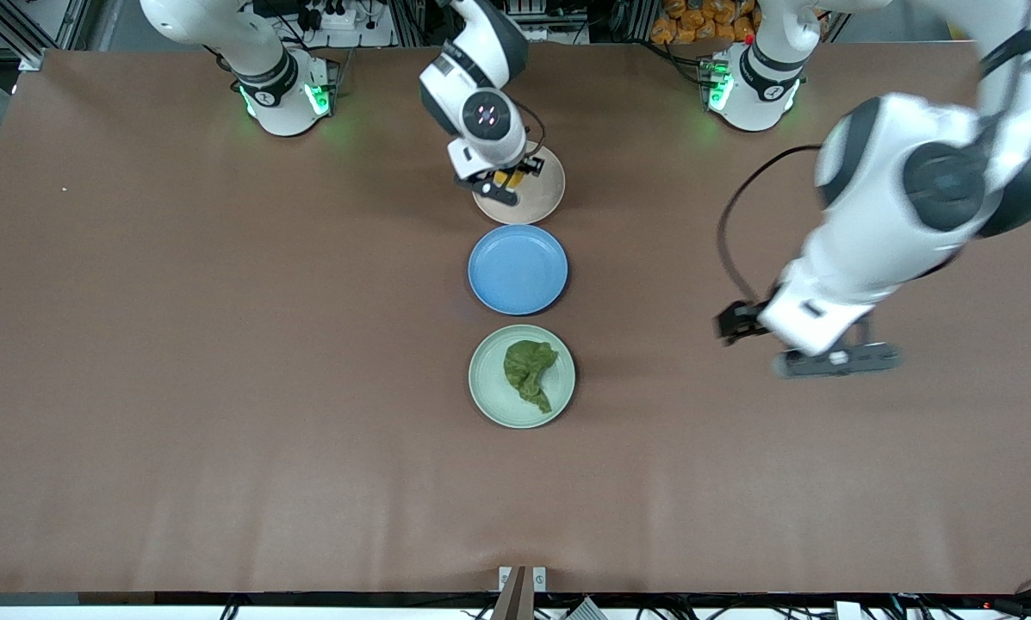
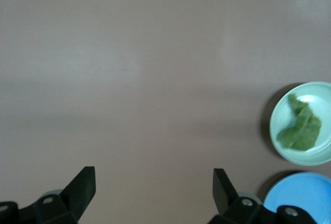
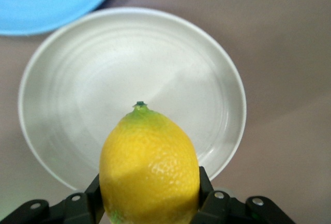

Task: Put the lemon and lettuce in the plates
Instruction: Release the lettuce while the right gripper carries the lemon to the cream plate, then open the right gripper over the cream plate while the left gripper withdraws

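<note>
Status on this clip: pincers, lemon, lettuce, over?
Right pincer shut on lemon, over beige plate. Left pincer open, empty, over bare table. Lettuce on green plate. Nothing blocking.

Three plates sit in a row down the middle of the table: one beige-pink plate [image 1: 539, 200], one blue plate [image 1: 518, 269] and one mint-green plate [image 1: 499, 387]. There is one lettuce leaf [image 1: 530, 373], lying in the green plate. There is one lemon [image 3: 149, 168], clamped between the fingers of the right gripper [image 1: 508, 178] over the beige-pink plate. Two robot arms stand at the table, so two grippers in all; the left gripper [image 2: 154, 189] has its fingers spread apart over bare table.
</note>
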Controlling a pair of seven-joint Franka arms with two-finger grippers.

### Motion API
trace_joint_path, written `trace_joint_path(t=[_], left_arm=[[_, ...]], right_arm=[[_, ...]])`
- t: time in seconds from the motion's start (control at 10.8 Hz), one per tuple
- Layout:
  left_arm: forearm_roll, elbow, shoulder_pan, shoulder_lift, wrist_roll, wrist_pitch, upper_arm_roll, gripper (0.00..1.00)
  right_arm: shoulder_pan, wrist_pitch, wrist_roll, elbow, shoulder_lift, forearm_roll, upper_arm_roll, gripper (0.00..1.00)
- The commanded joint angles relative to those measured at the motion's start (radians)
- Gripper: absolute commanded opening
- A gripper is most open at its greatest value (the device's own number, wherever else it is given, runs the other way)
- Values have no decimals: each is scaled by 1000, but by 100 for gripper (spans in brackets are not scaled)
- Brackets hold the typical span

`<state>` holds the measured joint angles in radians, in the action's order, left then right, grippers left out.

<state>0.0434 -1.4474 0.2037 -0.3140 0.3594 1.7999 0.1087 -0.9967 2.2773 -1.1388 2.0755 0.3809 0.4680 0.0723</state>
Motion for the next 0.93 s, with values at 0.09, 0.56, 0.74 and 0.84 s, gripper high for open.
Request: trace_joint_path(t=[0.09, 0.56, 0.74, 0.84], left_arm=[[4, -47, -121, 166, -164, -144, 16, 100], [0, -41, -173, 252, -155, -247, 6, 100], [0, -39, -185, 266, -155, -263, 6, 100], [0, -39, -197, 276, -164, -264, 3, 100]], right_arm=[[-14, 82, -15, 18, 29, 24, -11, 5], [-16, 73, -16, 18, 33, 18, -12, 100], [-5, 53, -48, 17, 0, 17, -22, 100], [7, 41, -47, 12, -23, 9, -49, 100]])
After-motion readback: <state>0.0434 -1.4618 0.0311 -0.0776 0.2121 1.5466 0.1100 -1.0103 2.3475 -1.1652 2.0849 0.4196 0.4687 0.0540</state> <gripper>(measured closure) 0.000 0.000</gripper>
